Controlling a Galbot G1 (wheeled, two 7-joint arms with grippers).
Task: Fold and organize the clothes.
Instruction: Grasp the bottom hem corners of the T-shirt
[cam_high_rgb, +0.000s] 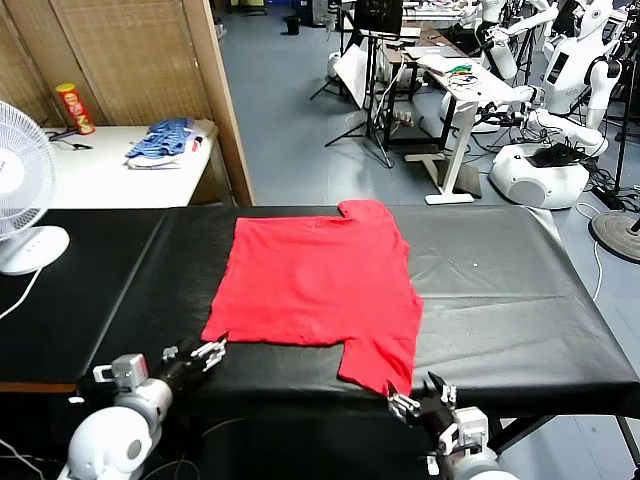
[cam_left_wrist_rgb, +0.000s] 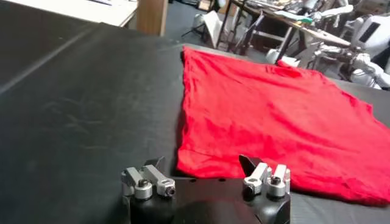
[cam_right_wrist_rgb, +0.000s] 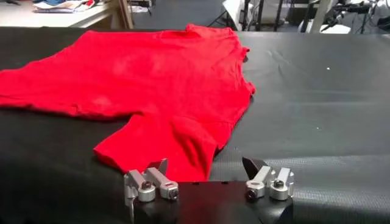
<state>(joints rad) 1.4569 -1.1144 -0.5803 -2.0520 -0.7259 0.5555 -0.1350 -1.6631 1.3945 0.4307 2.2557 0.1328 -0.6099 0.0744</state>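
- Left gripper (cam_high_rgb: 207, 352) sits at the near edge of the black table (cam_high_rgb: 520, 300), jaws spread wide, nothing between them. It's just short of the shirt's near-left corner, not touching.
- Right gripper (cam_high_rgb: 415, 393) is at the near edge too, jaws wide, empty. Its tips are right at the near sleeve's hem; contact can't be told.
- Red T-shirt (cam_high_rgb: 320, 280) lies spread flat mid-table, sideways: one sleeve (cam_high_rgb: 380, 360) points toward the near edge, the other (cam_high_rgb: 365, 210) toward the far edge. Some light wrinkles, no folds.
- Left wrist view: shirt hem edge (cam_left_wrist_rgb: 207, 164) lies just beyond the open fingertips (cam_left_wrist_rgb: 253, 164).
- Right wrist view: near sleeve (cam_right_wrist_rgb: 164, 149) sits just ahead of the open fingers (cam_right_wrist_rgb: 159, 167).
- White fan (cam_high_rgb: 20, 190) stands at the far left.
- Behind it is a white side table (cam_high_rgb: 110, 175) with a blue striped garment pile (cam_high_rgb: 160, 140) and a red-and-yellow can (cam_high_rgb: 75, 108).
- Other white robots (cam_high_rgb: 560, 100) and desks stand far right in the background.
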